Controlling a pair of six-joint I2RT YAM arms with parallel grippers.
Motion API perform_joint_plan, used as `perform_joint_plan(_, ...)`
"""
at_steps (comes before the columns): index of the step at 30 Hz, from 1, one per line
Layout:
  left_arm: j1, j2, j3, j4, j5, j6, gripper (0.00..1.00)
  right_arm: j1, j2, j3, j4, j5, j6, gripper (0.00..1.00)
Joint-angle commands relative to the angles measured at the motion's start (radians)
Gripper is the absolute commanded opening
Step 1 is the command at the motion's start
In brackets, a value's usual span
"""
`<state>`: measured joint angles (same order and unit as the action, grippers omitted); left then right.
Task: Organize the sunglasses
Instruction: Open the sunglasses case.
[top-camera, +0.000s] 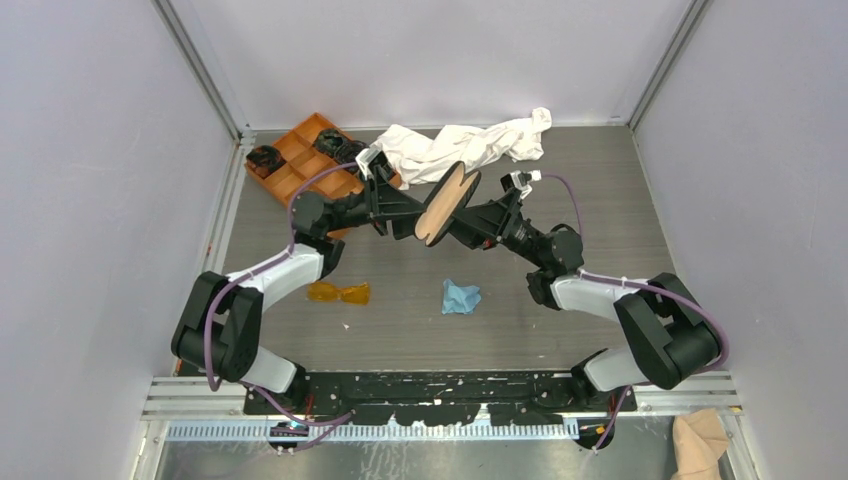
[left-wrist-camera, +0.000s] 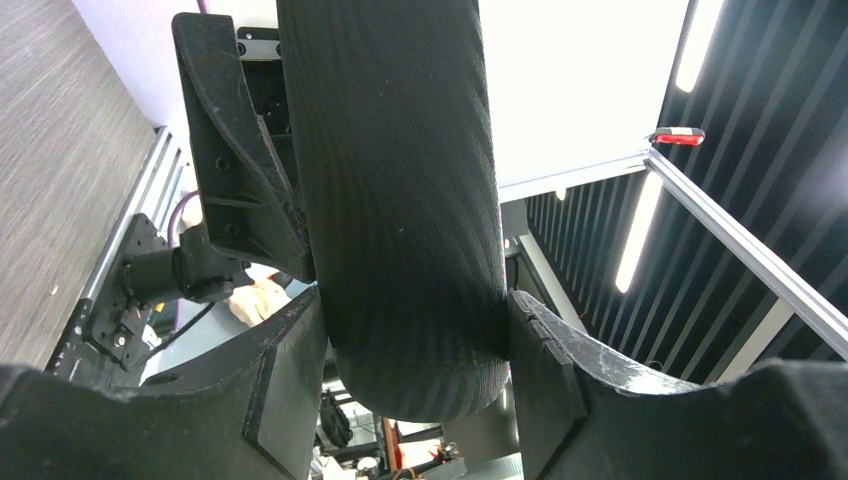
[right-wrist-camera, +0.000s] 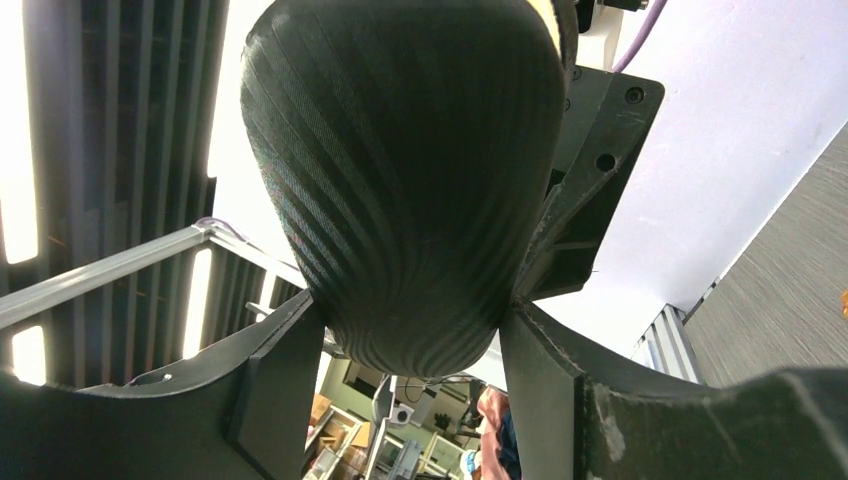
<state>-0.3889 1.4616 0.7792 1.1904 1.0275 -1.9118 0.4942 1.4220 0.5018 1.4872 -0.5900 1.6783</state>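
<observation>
Top external: holding black case (top-camera: 440, 205) open, half gripped in left claw (left-wrist-camera: 415, 365), half in right claw (right-wrist-camera: 410, 378), ready for sunglasses (top-camera: 338, 293).

A grey wood-grain table (top-camera: 620, 230) forms the floor of a booth closed in by pale, plain walls (top-camera: 80, 180) on the left, right and far sides. Aluminium posts (top-camera: 203, 70) stand in the far corners and a slotted aluminium rail (top-camera: 180, 400) runs along the near edge. Beyond the booth, the wrist views show dark slatted panelling (left-wrist-camera: 760, 130) set with long bright strip lights (left-wrist-camera: 690, 45).
</observation>
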Motion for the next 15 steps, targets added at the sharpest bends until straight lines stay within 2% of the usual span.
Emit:
perform_joint_plan(1,0.096,-0.105,0.094,0.236,-0.211,-0.046,0.0,-0.029,0.023,-0.05,-0.057,-0.088,0.003,0.11)
perform_joint_plan(12,0.133,-0.118,0.089,0.241,-0.234,-0.072,0.0,-0.028,0.008,-0.121,-0.056,-0.058,-0.026,0.24)
perform_joint_plan(15,0.136,-0.113,0.082,0.241,-0.225,-0.069,0.0,-0.028,0.002,-0.133,-0.056,-0.062,-0.033,0.32)
